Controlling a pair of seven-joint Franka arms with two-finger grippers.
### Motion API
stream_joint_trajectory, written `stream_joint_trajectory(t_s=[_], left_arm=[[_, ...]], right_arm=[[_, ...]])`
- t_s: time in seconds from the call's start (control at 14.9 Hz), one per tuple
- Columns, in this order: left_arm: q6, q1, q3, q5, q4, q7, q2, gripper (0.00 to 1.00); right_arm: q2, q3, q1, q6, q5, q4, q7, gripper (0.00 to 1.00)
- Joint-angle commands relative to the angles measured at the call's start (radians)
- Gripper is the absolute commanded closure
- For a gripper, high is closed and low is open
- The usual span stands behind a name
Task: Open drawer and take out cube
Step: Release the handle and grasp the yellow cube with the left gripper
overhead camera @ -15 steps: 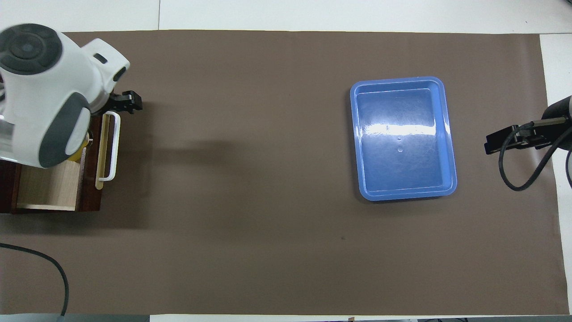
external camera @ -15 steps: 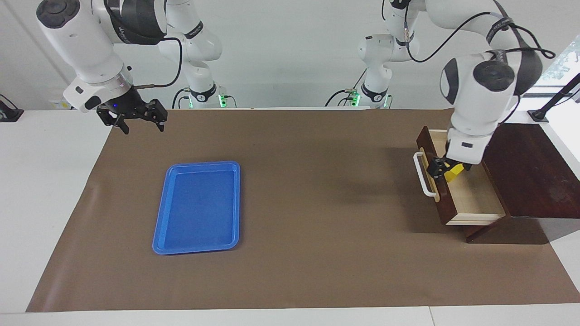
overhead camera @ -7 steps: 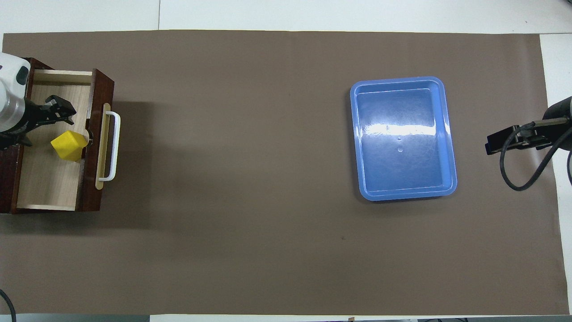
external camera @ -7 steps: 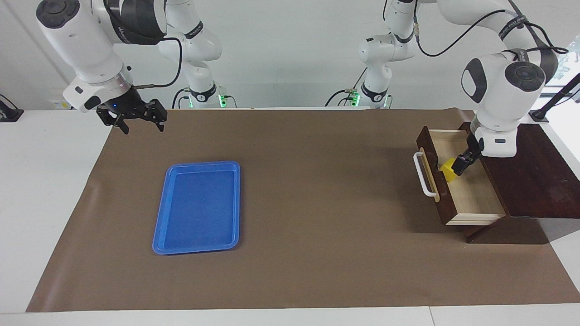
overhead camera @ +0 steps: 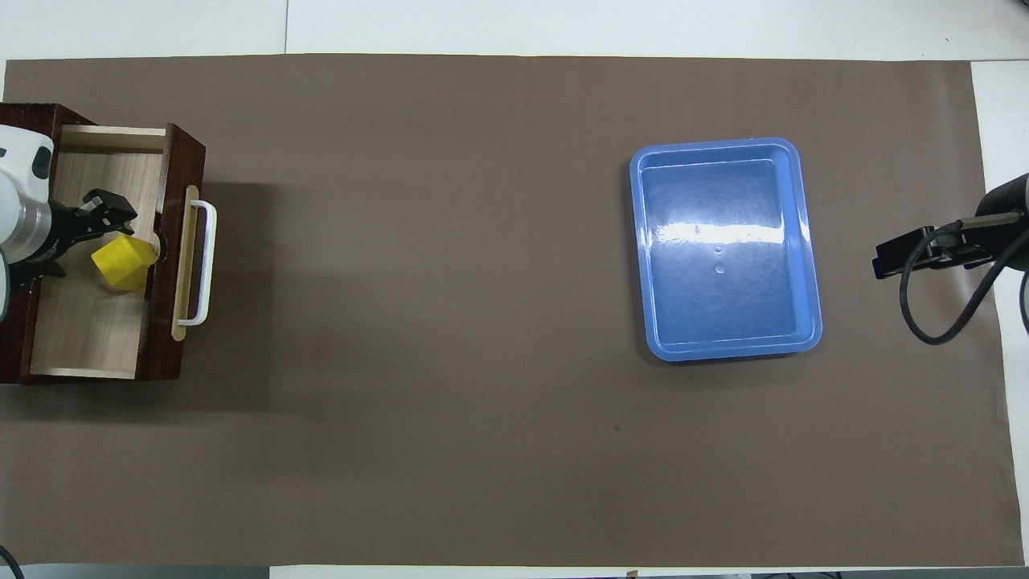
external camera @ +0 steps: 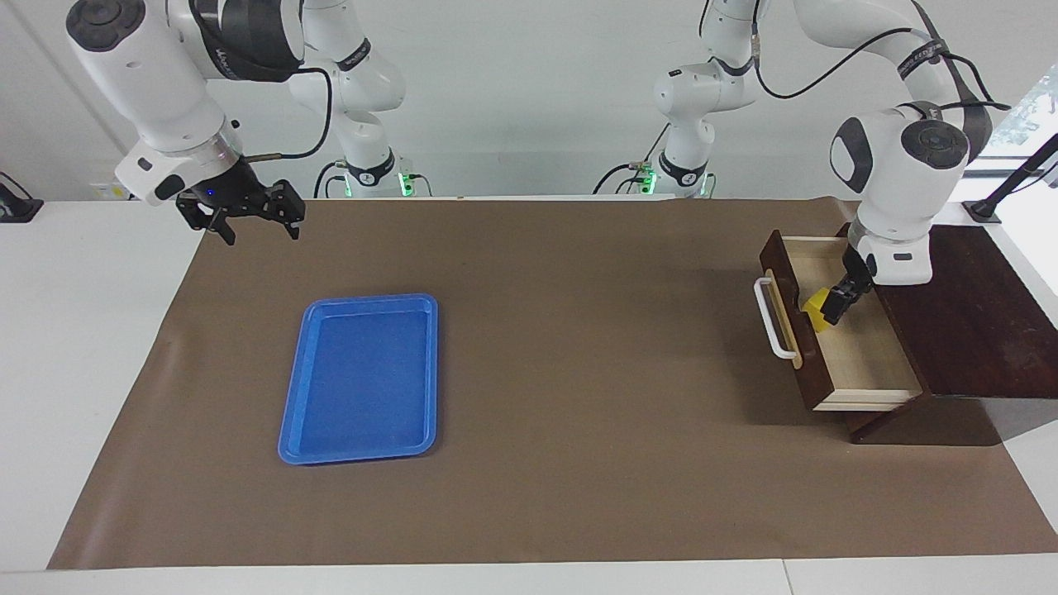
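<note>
The drawer [external camera: 808,364] [overhead camera: 173,161] of the dark wooden box [external camera: 967,314] stands pulled out, white bar handle [external camera: 773,318] toward the table's middle. The yellow cube [external camera: 815,311] [overhead camera: 120,262] lies inside on the light wood floor, against the front panel. My left gripper [external camera: 836,304] [overhead camera: 108,217] is open and reaches down into the drawer, its fingertips right beside the cube on the box's side; I cannot tell if they touch it. My right gripper [external camera: 261,235] [overhead camera: 884,261] waits open in the air over the mat's edge at the right arm's end.
A flat blue tray [external camera: 364,380] [overhead camera: 723,249] with nothing in it lies on the brown mat toward the right arm's end. The wide stretch of mat [external camera: 579,347] between tray and drawer is bare.
The left arm swung back from over the drawer's front and handle toward the box, uncovering the cube from above, then edged its gripper closer to the cube. The right arm stayed put.
</note>
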Motion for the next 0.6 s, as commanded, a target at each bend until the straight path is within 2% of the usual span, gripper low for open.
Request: stream_joint_trajectory(t_s=[0.0, 0.13, 0.27, 0.47, 0.54], left_arm=[[0.059, 0.013, -0.006, -0.013, -0.052, -0.008, -0.021, 0.0], [0.08, 0.013, -0.006, -0.013, -0.062, -0.021, -0.019, 0.0], [0.092, 0.004, -0.006, -0.013, -0.062, -0.066, -0.01, 0.11], [0.099, 0.008, -0.006, -0.013, -0.062, -0.078, -0.002, 0.41], [0.099, 0.01, -0.006, -0.013, -0.06, -0.078, -0.002, 0.57]], right_arm=[[-0.016, -0.001, -0.009, -0.002, 0.024, -0.015, -0.033, 0.0], [-0.016, 0.001, -0.01, -0.005, 0.024, -0.015, -0.033, 0.0], [-0.016, -0.001, -0.009, -0.007, 0.024, -0.015, -0.03, 0.0], [-0.018, 0.001, -0.004, -0.007, 0.027, -0.031, -0.001, 0.0], [-0.022, 0.002, -0.001, -0.006, 0.03, -0.039, 0.034, 0.0]])
